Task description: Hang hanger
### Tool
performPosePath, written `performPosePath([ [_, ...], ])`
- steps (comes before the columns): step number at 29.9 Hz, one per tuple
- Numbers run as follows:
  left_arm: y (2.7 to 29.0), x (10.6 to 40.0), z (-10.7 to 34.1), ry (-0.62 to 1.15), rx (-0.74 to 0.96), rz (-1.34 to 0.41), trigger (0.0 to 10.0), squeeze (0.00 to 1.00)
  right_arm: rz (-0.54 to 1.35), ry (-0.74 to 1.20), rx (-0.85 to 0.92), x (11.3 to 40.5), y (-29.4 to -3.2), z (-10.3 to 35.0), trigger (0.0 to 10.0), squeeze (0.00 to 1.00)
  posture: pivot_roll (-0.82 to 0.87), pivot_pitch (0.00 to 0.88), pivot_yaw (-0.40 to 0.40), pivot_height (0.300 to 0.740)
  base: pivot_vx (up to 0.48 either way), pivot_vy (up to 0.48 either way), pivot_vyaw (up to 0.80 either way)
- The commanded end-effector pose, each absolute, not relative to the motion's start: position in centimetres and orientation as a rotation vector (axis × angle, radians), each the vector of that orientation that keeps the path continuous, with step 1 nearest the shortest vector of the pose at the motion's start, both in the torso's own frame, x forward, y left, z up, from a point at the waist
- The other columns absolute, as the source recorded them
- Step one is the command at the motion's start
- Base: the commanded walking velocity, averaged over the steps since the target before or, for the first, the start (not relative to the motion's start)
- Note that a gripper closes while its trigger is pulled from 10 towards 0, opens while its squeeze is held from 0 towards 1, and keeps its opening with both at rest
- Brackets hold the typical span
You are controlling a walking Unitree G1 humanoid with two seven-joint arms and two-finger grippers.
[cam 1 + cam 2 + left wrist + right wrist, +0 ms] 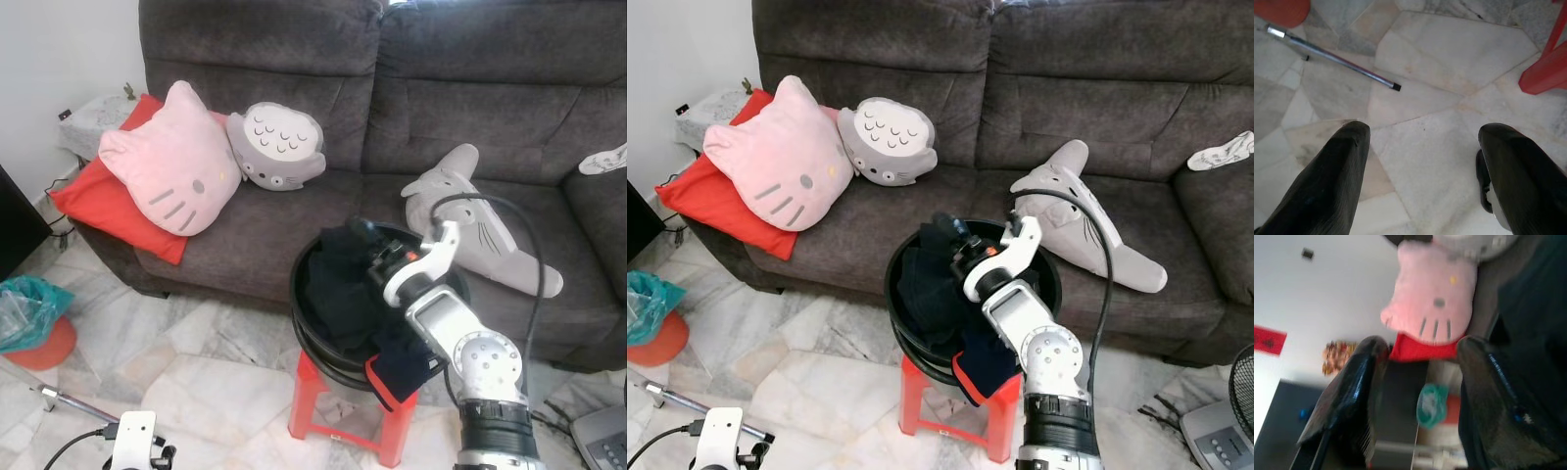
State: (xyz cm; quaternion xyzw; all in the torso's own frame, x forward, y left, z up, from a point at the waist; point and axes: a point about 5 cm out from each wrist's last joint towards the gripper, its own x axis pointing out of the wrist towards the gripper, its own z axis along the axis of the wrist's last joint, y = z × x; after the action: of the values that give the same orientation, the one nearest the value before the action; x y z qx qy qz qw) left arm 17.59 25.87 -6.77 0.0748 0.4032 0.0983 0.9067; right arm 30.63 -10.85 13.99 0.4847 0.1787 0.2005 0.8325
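Observation:
A black round basket (304,294) full of dark clothes (343,284) stands on a red plastic stool (343,416) in front of the sofa. One dark garment with a red hem (397,372) hangs over the basket's near rim. My right arm (460,343) reaches over the basket. Its gripper (361,233) hovers just above the far side of the clothes pile. In the right wrist view that gripper (1422,345) is open with nothing between its fingers. My left gripper (1420,147) hangs low over the marble floor, open and empty. I cannot make out a hanger.
A dark grey sofa (392,88) carries a pink cat cushion (171,162), a red pillow (93,201), a grey owl cushion (274,147) and a grey shark toy (470,215). A metal rod (1332,58) lies on the floor at my left. A teal bag (24,304) sits far left.

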Motion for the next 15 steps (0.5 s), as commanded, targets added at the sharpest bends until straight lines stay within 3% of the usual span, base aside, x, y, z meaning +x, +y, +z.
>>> performPosePath([
  [1,26.4,17.0,-6.9,0.852,0.157,0.216,10.0,0.00,0.406,0.365,0.997,30.3,-11.8,14.7,10.0,0.00,-0.13,0.000,0.059,0.740,0.000,0.000,0.00],
  [2,26.4,16.9,-6.9,0.856,0.158,0.215,10.0,0.00,0.367,0.363,0.952,30.0,-13.1,14.7,10.0,0.00,-0.13,0.000,0.061,0.740,0.000,0.000,0.00],
  [6,26.4,16.9,-7.0,0.860,0.158,0.214,10.0,0.00,0.345,0.374,0.942,29.3,-14.5,15.0,10.0,0.00,-0.14,0.000,0.063,0.740,0.000,0.000,0.00],
  [15,26.5,16.7,-7.0,0.867,0.161,0.207,10.0,0.00,0.365,0.415,0.962,27.4,-14.5,14.9,10.0,0.00,-0.15,0.000,0.067,0.740,0.000,0.000,0.00],
])
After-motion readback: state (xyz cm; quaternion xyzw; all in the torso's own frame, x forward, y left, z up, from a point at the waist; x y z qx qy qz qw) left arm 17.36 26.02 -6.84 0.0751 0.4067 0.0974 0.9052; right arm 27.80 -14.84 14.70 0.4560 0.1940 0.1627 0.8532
